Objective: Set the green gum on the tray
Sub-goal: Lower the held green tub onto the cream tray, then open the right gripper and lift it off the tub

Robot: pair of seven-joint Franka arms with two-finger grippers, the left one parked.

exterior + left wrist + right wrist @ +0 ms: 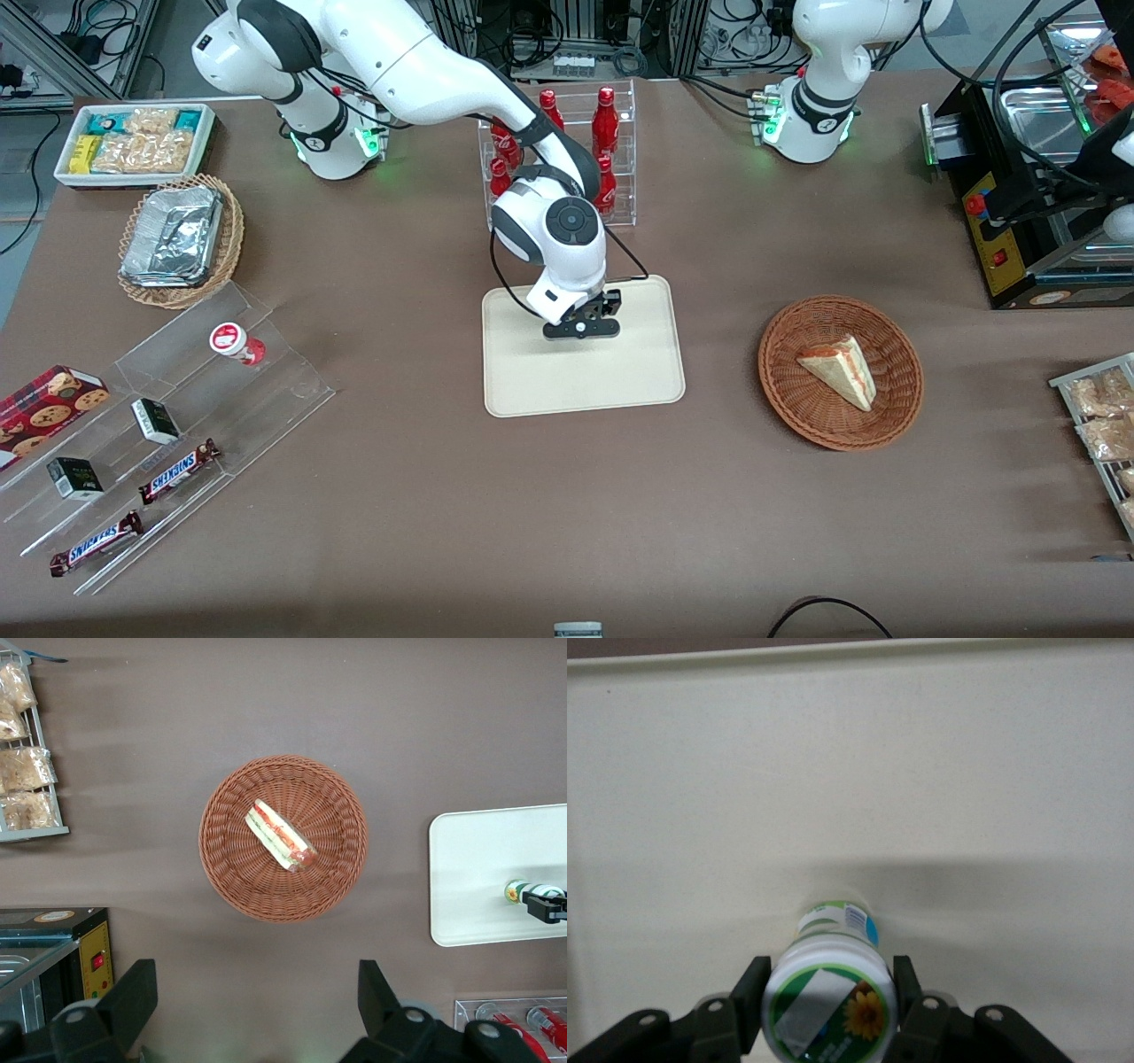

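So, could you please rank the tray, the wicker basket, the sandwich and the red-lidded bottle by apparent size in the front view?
1. tray
2. wicker basket
3. sandwich
4. red-lidded bottle

The gripper is opening around the green gum on the tray.

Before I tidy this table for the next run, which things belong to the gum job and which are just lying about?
In the job:
green gum, between the tool's opening fingers on the tray
tray

Lying about:
red-lidded bottle
wicker basket with sandwich
Snickers bars
cola bottles
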